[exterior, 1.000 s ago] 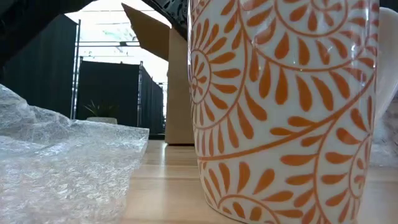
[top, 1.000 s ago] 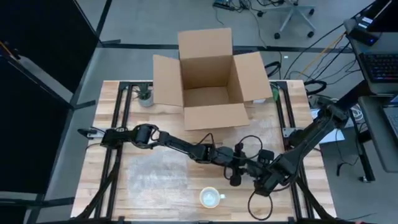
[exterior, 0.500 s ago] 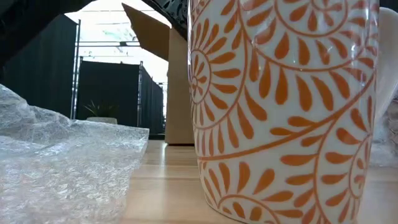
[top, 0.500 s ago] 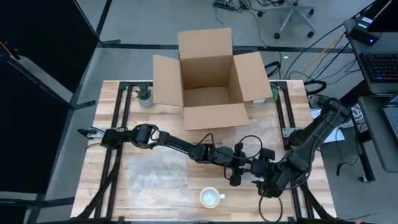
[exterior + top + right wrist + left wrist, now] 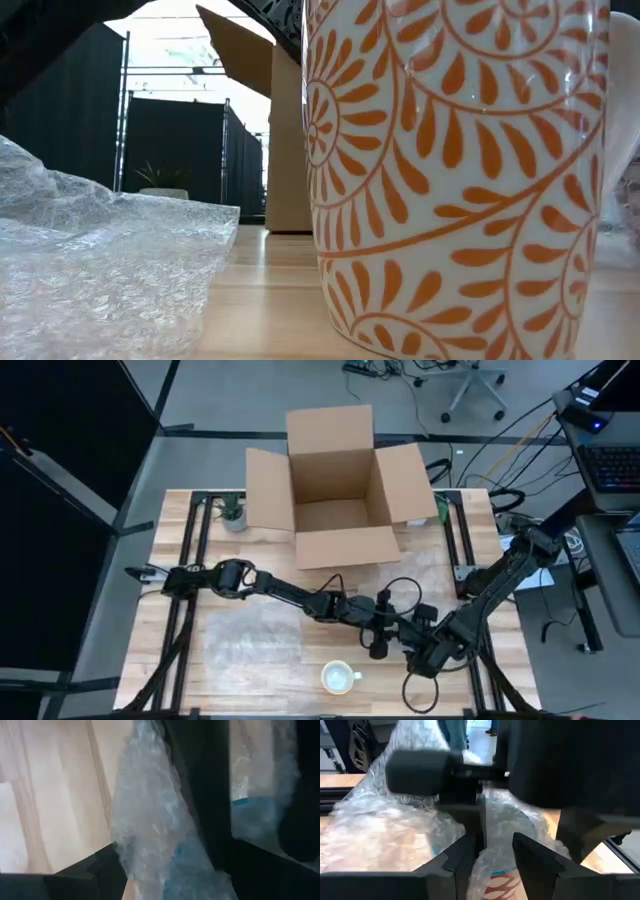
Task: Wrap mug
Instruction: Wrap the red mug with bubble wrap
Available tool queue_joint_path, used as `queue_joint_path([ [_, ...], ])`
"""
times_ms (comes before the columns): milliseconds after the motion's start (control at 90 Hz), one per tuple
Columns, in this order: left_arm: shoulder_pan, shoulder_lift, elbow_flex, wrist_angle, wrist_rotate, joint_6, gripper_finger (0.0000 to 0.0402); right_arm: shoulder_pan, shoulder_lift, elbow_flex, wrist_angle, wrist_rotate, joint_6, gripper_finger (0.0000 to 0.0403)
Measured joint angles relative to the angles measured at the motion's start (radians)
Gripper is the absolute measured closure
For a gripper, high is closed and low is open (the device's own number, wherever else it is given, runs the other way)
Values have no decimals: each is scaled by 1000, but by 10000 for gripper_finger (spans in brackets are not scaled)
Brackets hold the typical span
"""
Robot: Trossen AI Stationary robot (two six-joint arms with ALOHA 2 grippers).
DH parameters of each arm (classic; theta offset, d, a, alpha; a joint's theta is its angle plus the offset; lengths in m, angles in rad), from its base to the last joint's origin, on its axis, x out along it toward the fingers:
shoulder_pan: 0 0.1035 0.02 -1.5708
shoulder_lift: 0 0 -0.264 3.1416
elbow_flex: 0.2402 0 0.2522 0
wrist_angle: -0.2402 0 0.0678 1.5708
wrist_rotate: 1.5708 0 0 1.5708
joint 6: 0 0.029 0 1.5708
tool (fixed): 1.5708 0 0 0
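A bundle of bubble wrap [image 5: 492,875], with red and blue showing through it, sits between my two grippers right of the table's middle. My left gripper [image 5: 378,640] reaches it from the left and my right gripper [image 5: 415,650] from the right; the left is shut on it, the right is open around the wrap. A white mug with an orange leaf pattern [image 5: 338,678] [image 5: 460,180] stands upright on its base near the front edge, untouched. A loose sheet of bubble wrap [image 5: 250,640] [image 5: 100,270] lies flat on the table left of that mug. My left gripper has the wrapped bundle between its two fingers [image 5: 455,860], which stand on opposite sides of the bundle's upper part [image 5: 487,865]. The wrap bulges up between them. Whether the bundle rests on the table does not show. My right gripper has the bundle's bubble wrap [image 5: 150,850] between its two fingers [image 5: 90,870], coming from the table's right side. Blue shows through the wrap in the gap. The left gripper's dark finger stands in front of part of the bundle.
An open cardboard box [image 5: 335,490] stands at the far middle of the table. A small potted plant [image 5: 233,515] is at the far left. Black cables loop around the grippers [image 5: 400,595]. Bare wood lies at the near right.
My right arm's forearm has swung a little toward the near right and come back, with its gripper staying at the bundle. The orange mug and the loose sheet have not moved.
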Motion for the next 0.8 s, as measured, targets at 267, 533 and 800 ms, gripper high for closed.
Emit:
queue_joint_path([
  [267, 0, 0, -1, 2, 0, -5, 275, -2, -33, 43, -52, -56, 3, 133],
  [533, 0, 0, -1, 2, -1, -5, 275, 2, -101, 183, -203, -61, -38, 133],
  [800, 0, 0, -1, 1, -1, -5, 275, 16, -178, 305, -445, -37, 4, 133],
])
